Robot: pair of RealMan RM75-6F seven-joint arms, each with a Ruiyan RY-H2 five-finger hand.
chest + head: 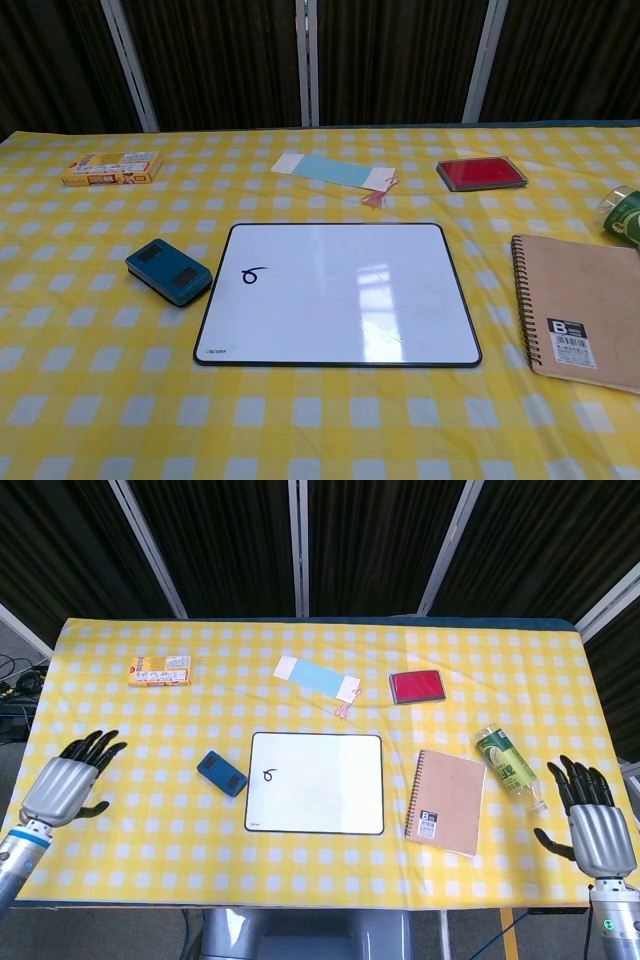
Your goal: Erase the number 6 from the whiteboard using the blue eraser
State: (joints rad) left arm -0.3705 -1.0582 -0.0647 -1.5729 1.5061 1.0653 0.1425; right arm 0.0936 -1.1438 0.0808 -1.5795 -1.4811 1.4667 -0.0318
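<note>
A white whiteboard [315, 782] [340, 293] with a black rim lies flat in the middle of the table. A black 6 [267, 775] [254, 274] is written near its left edge. The blue eraser [222, 773] [168, 270] lies on the cloth just left of the board. My left hand [66, 784] hovers over the table's left side, fingers spread, holding nothing, well left of the eraser. My right hand [589, 821] stands at the table's right edge, fingers spread and empty. Neither hand shows in the chest view.
A brown spiral notebook [446, 802] lies right of the board, a green bottle [507, 763] beside it. Further back are a red ink pad [417, 686], a blue-and-white paper strip [318, 676] and a yellow box [160, 670]. Yellow checked cloth [150, 730] covers the table.
</note>
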